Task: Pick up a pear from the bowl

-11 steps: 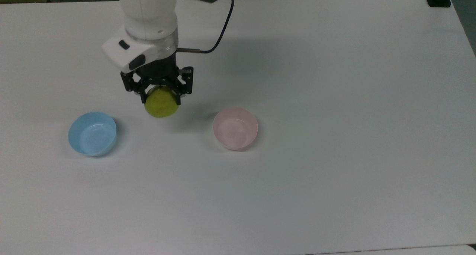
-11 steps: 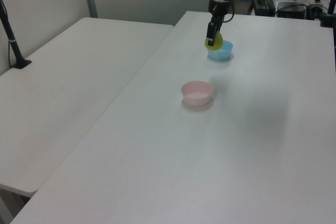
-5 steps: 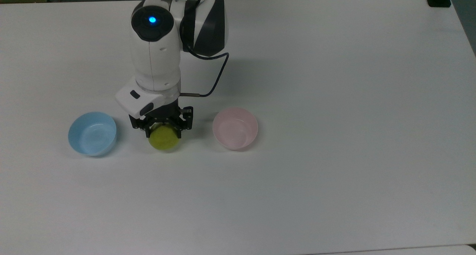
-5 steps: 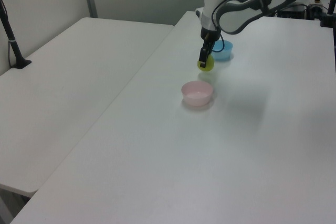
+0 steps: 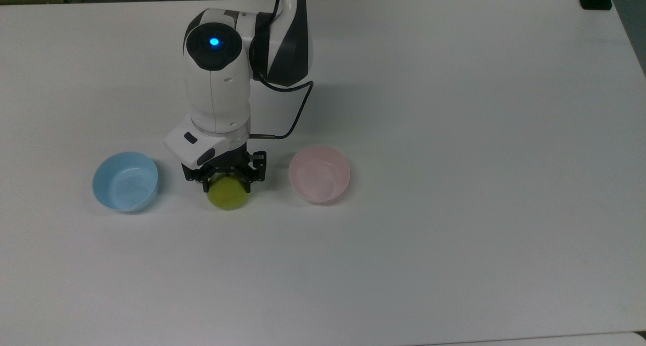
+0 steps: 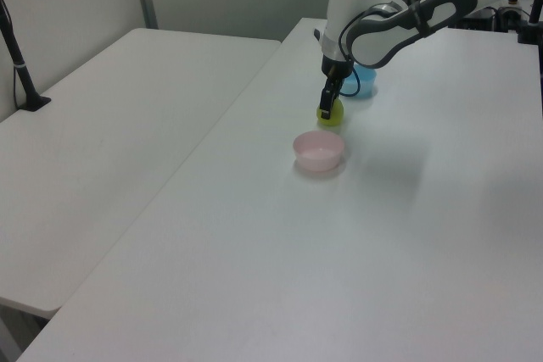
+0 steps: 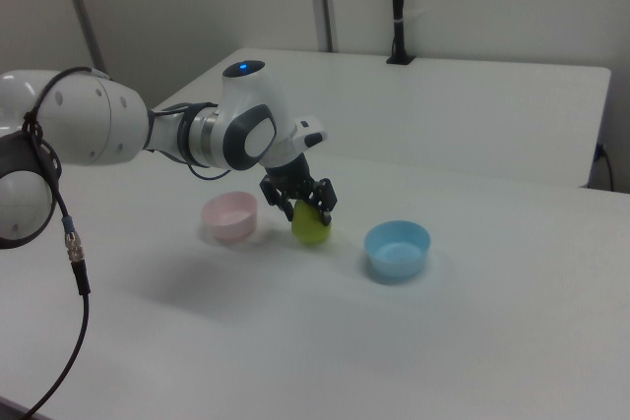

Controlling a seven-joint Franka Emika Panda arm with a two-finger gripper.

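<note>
Yellow-green pear (image 5: 228,196), between the pincer's opening fingers, has dropped nearer the table (image 5: 454,134).

Yellow-green rounded pear (image 5: 228,196) under black gripper (image 5: 227,180); pale pink plastic bowl (image 5: 319,174) one side, light blue plastic bowl (image 5: 125,181) the other.

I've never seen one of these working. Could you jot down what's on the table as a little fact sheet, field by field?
Arm: one white robot arm reaching down over the table
Gripper: opening around the pear
Pear position: low over or on the table, between the two bowls; contact cannot be told
Pink bowl: nothing inside, at the top view's right of the pear
Blue bowl: nothing inside, at the top view's left of the pear
</note>
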